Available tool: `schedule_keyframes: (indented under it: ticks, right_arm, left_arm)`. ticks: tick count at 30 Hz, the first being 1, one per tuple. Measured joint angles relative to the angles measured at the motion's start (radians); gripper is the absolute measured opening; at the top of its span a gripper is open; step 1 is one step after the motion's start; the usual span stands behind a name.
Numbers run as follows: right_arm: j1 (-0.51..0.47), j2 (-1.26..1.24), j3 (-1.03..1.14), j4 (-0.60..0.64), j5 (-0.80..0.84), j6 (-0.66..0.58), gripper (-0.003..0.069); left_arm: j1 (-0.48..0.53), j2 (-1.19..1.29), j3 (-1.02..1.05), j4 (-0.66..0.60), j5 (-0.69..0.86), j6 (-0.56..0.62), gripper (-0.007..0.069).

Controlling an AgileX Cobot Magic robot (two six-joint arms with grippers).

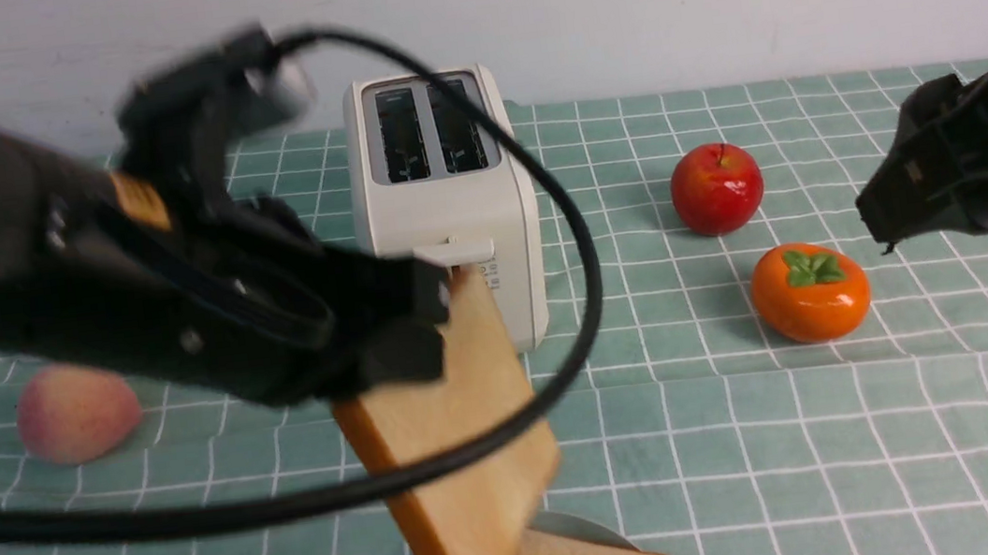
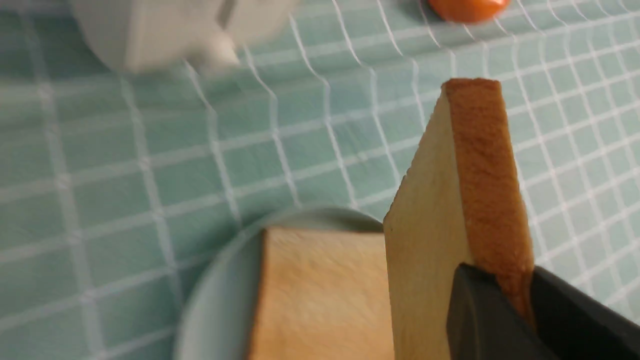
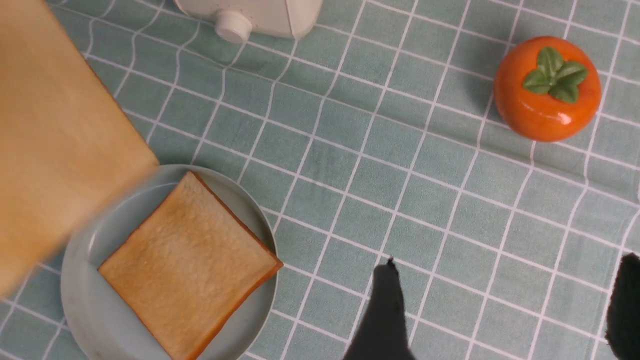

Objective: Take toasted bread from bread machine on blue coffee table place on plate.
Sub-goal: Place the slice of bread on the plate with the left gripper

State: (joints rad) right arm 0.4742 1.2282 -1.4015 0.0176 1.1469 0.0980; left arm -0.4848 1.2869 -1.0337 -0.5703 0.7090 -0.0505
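My left gripper [image 1: 424, 324] is shut on one slice of toasted bread [image 1: 457, 433], gripping its crust edge [image 2: 495, 200]. The slice hangs tilted, low over the plate [image 1: 581, 523]. A second slice [image 3: 187, 265] lies flat on the pale plate [image 3: 85, 310] at the near edge of the blue coffee table [image 1: 758, 434]. The cream bread machine [image 1: 442, 199] stands behind, and both slots look empty. My right gripper [image 3: 505, 270] hovers open over bare cloth to the right, with nothing between its fingers [image 3: 387, 310].
A red apple [image 1: 717, 189] and an orange persimmon [image 1: 810, 291] sit right of the bread machine. A pink peach [image 1: 77, 412] lies on the left. The left arm's black cable [image 1: 580, 248] loops in front of the bread machine.
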Motion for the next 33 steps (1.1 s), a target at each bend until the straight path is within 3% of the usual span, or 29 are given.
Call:
schedule_keyframes:
  ticks: [2,5,11,16,17,18,21,22,23,24,29,32,33]
  right_arm:
    - [0.0,0.0,0.0,0.001,-0.015,0.0,0.0549]
    - [0.0,0.0,0.0,0.002,-0.028,0.001,0.0549]
    - [0.0,0.008,0.0,0.005,-0.028,0.001,0.0549]
    - [0.0,0.027,0.0,0.024,-0.003,0.001,0.0549]
    - [0.0,0.036,0.0,0.032,0.003,0.001,0.0549]
    - [0.0,0.037,0.0,0.034,0.004,0.001,0.0549]
    - [0.0,0.043,0.0,0.039,0.007,0.001,0.0545]
    - [0.0,0.043,0.0,0.039,0.007,0.001,0.0545]
    - [0.0,0.043,0.0,0.041,0.007,0.001,0.0536]
    - [0.0,0.043,0.0,0.041,0.008,0.001,0.0524]
    - [0.0,0.043,0.0,0.019,0.007,-0.014,0.0417]
    - [0.0,0.043,0.0,0.001,0.006,-0.017,0.0241]
    - [0.0,0.043,0.0,0.001,0.003,-0.011,0.0144]
  left_arm:
    - [0.0,0.036,0.149,-0.274,-0.105,0.142,0.0064]
    - [0.0,0.097,0.264,-0.558,-0.215,0.333,0.0064]
    - [0.0,0.198,0.323,-0.808,-0.285,0.559,0.0081]
    - [0.0,0.212,0.324,-0.815,-0.323,0.587,0.0195]
    - [0.0,0.212,0.324,-0.789,-0.35,0.592,0.029]
    - [0.0,0.212,0.324,-0.785,-0.353,0.592,0.0301]
    - [0.0,0.208,0.324,-0.679,-0.399,0.598,0.0519]
    - [0.0,0.208,0.324,-0.679,-0.401,0.598,0.0519]
    - [0.0,0.192,0.324,-0.624,-0.418,0.598,0.06]
    - [0.0,0.169,0.326,-0.564,-0.436,0.598,0.0635]
    - [0.045,0.038,0.326,-0.431,-0.449,0.564,0.066]
    - [0.167,-0.094,0.326,-0.375,-0.401,0.491,0.0623]
    - [0.218,-0.139,0.326,-0.351,-0.357,0.46,0.0589]
